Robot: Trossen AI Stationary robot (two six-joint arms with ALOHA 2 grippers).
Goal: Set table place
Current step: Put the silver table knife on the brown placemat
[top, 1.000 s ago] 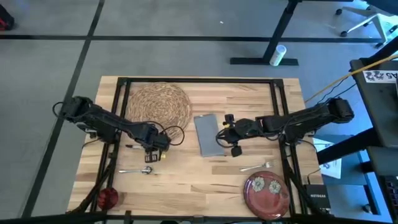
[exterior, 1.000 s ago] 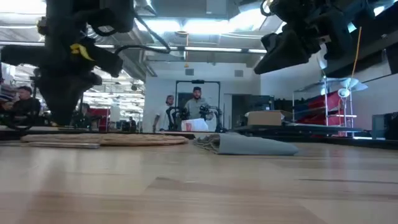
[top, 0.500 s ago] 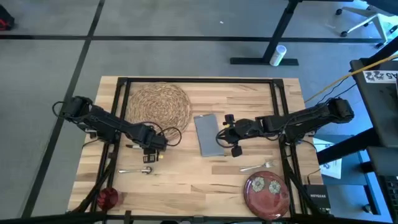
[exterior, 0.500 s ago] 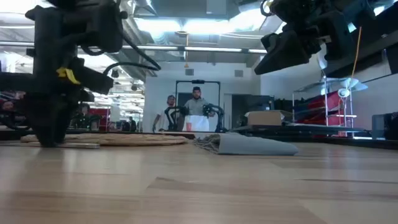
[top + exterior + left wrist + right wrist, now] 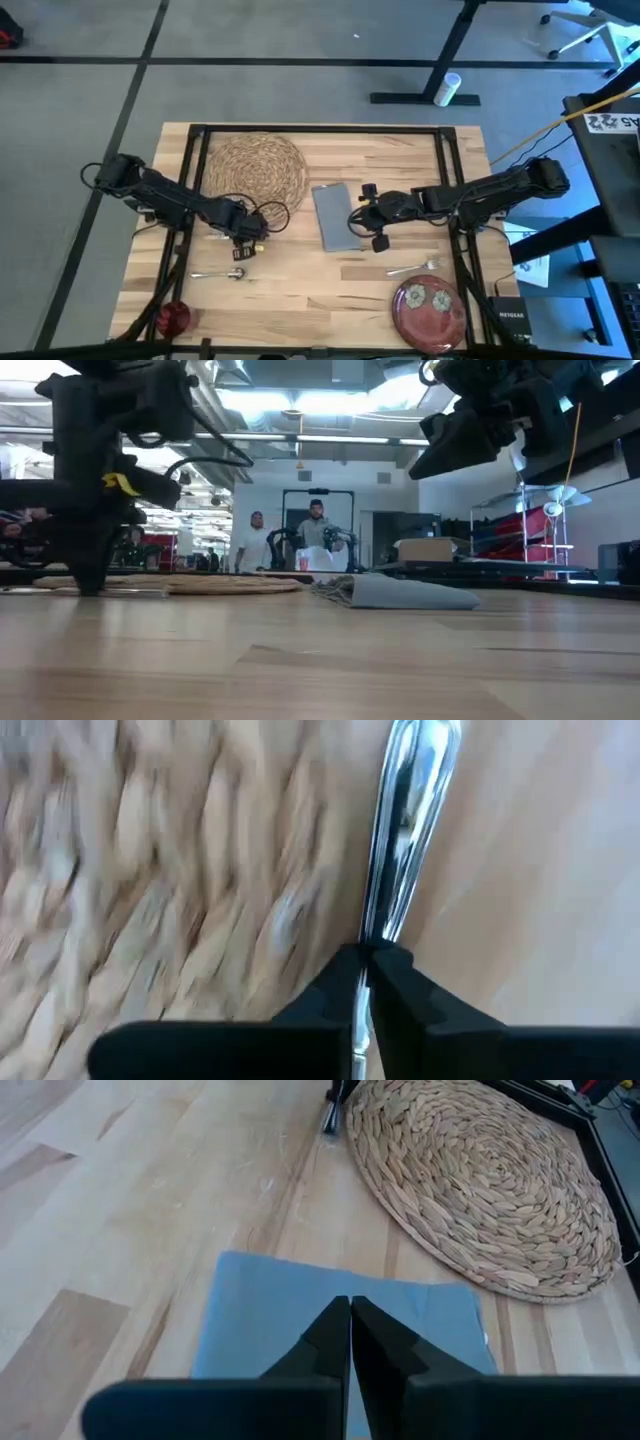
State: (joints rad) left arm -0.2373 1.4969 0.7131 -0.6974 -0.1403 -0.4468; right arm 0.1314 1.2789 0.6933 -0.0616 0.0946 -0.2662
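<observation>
Both grippers are clenched: the left gripper (image 5: 365,965) pinches a silver knife (image 5: 405,810) beside the straw mat (image 5: 256,167), the right gripper (image 5: 350,1315) hovers empty over the napkin (image 5: 334,215) right of the mat.

Grey carpet floor (image 5: 300,90) with dark seams, white cylindrical container (image 5: 447,88) lying beside a black desk base (image 5: 425,97), two people (image 5: 285,540) standing in the room, cardboard box (image 5: 428,549), red shelving (image 5: 520,525)
</observation>
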